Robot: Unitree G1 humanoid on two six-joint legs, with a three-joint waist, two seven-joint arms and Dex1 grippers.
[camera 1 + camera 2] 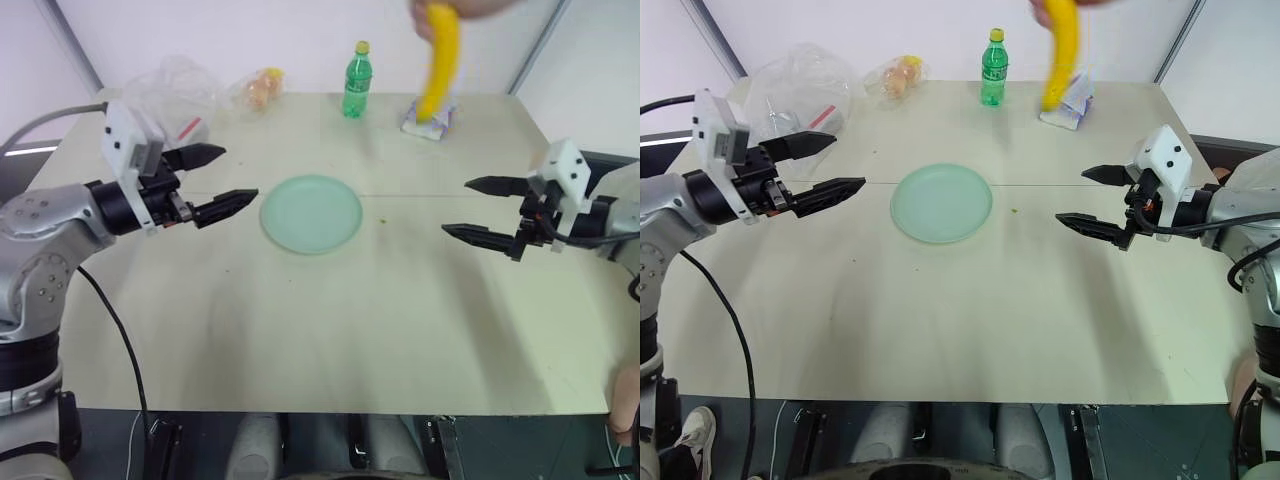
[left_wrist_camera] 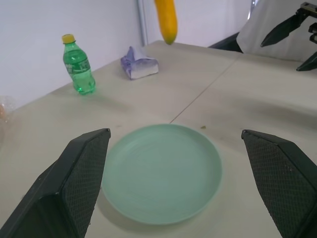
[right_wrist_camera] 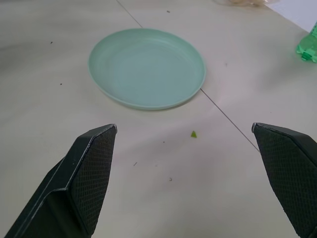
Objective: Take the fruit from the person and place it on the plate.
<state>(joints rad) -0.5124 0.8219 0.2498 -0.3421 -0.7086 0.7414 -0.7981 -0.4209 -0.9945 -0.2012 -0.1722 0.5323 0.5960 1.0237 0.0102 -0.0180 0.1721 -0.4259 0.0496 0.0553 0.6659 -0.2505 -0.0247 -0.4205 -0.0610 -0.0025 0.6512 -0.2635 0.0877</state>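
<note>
The banana (image 1: pixel 440 60) hangs above the far right part of the bench (image 1: pixel 300 320), held from above by the person's hand (image 1: pixel 470 8) at the top edge of the head views. It is blurred. Its lower tip hangs over a small white and purple packet (image 1: pixel 432 120) lying on the bench. It is well apart from both grippers.

The plate (image 1: pixel 311 213) lies bare in the middle of the bench, between the two arms. The left gripper (image 1: pixel 215 180) hovers just to the left of the plate, its fingers spread with nothing between them. The right gripper (image 1: pixel 472 208) hovers further off to the right of the plate, its fingers likewise spread wide and empty. Both point inward toward the plate, clear of the bench surface.

A green bottle (image 1: pixel 357 80) stands upright at the far edge, and a clear plastic bag (image 1: pixel 190 90) with small orange-yellow fruit lies at the far left.

Judgement: the hand-over step is in hand and not yet done; nothing has been taken. The banana hangs on the right side, so the right gripper appears the better placed. The next move calls for raising it forward to the hanging banana, keeping the fingers apart until they straddle it, then closing below the person's hand.
</note>
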